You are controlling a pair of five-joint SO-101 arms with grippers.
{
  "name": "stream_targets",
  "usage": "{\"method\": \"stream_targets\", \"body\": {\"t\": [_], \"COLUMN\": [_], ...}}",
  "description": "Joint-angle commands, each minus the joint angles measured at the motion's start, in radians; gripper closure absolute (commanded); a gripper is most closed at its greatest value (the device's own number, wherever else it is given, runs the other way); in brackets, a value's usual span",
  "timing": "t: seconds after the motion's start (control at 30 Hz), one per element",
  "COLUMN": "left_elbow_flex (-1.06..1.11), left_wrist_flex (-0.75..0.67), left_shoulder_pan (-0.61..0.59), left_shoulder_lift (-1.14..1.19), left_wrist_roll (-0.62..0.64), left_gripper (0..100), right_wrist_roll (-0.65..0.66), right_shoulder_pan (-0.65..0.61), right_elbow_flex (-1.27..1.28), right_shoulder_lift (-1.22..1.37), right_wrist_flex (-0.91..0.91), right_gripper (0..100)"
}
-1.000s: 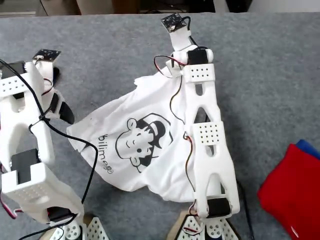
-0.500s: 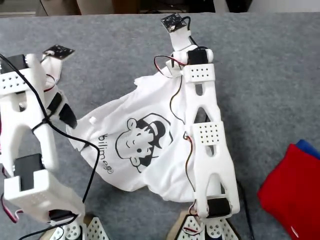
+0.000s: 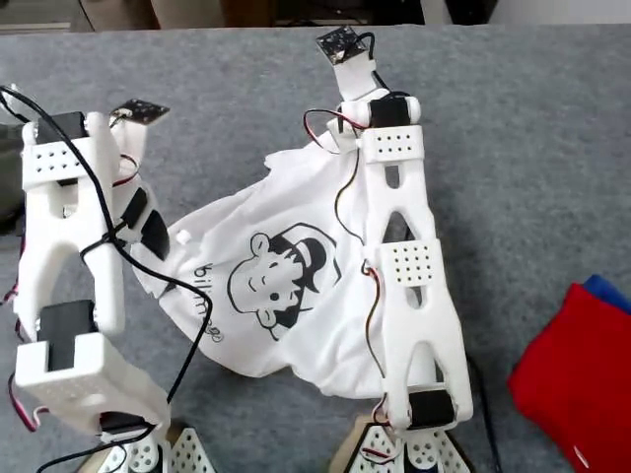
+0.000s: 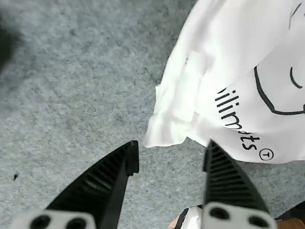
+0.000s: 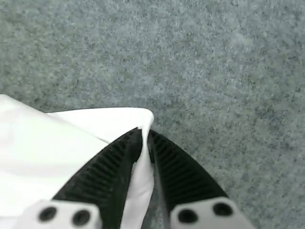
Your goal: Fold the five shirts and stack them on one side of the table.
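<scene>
Grey table point(image 3: 552, 118), shirt point(image 3: 286, 325) being spread: right hand point(image 5: 145, 138) pinches 12 o'clock corner; open left hand point(image 4: 171, 157) should next grip 9 o'clock edge.

A grey, felt-like tabletop point(image 3: 552, 118) stretches from side to side (its nap looks speckled up close). Beyond its far edge runs a narrow strip point(image 3: 246, 12) of brown and pale room background.

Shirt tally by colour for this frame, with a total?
White shirt: 1
Red shirt: 1
Blue cloth, edge showing beside the red: 1
Total: 3; a dark patch at the left edge is too unclear to count.
</scene>
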Motion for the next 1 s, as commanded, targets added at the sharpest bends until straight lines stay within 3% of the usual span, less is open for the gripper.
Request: {"method": "stream_targets", "body": {"t": [0.0, 0.97], "left_elbow_flex": [-0.002, 0.048], "left_wrist_flex": [-0.018, -0.103], "left_shoulder_pan": [0.005, -0.025], "left_shoulder_lift": [0.008, 0.068], "left_wrist_roll": [0.002, 0.002], "left_gripper": [84, 86], "right_wrist_roll": [0.008, 0.006], "right_shoulder_pan": [0.005, 0.005], "right_elbow_flex": [-0.039, -0.039], "right_shoulder_lift": [-0.004, -0.004], "right_wrist_flex": [-0.02, -0.02], "right_gripper": [99.4, 99.4]}}
